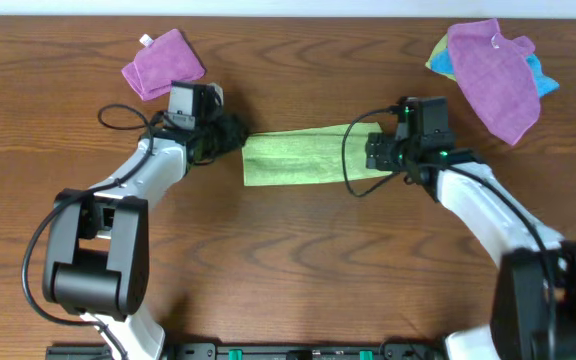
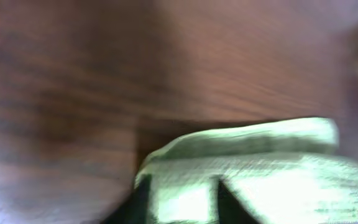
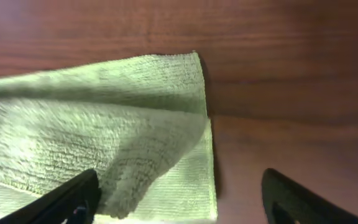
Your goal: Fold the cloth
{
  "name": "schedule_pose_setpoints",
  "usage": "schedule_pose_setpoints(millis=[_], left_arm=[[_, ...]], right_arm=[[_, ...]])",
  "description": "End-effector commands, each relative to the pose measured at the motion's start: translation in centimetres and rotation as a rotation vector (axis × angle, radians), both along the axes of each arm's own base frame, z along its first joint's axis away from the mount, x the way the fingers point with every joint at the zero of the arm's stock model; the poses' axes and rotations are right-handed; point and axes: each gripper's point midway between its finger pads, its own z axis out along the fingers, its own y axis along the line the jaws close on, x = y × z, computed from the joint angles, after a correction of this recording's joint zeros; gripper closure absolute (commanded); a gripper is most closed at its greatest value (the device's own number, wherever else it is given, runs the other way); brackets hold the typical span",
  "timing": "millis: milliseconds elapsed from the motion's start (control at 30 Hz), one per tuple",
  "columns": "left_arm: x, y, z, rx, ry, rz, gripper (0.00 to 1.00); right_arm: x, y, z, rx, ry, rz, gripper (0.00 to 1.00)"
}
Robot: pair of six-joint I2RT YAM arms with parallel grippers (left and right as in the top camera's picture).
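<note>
Reading the overhead view, you find the cloth [image 1: 293, 157] lying as a long folded strip at the middle of the table [image 1: 288, 270], its length running left to right. One gripper stands at each short end, a placement that suits bringing one end over the other.

The right gripper [image 3: 180, 180] has its jaws spread wide and grips nothing. The doubled right end of the strip lies below and between them.

The left gripper [image 1: 228, 135] sits over the left end. Its wrist view is blurred: dark fingers [image 2: 229, 202] flank a band of cloth, but you cannot tell whether they clamp it.

Judge the fold as partly done.

Disregard the far-left purple cloth [image 1: 163, 62] and the far-right purple cloth [image 1: 493, 75]; both lie well apart from the strip.
</note>
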Motion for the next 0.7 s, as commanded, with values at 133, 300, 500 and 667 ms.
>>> schedule_pose_setpoints(millis=[133,300,500,667], left_arm=[[-0.8,-3.7,2.8,-0.136,0.005,-0.079,0.94],[-1.2,-5.3,2.3,-0.084,-0.004,-0.095,0.94],[-2.2,-6.6,2.0,-0.068,0.006,-0.138,0.94],[-3.0,-5.2,-0.1,0.073,0.033,-0.128,0.94]], right_arm=[[-3.2,0.0,3.5,0.161,0.068,-0.102,0.05],[-3.6,-0.7,3.3,0.161,0.083,-0.112,0.01],[-4.9,-0.9,2.1,0.150,0.139,-0.113,0.03],[-6.4,-1.3,-1.4,0.209,0.185,-0.225,0.03]])
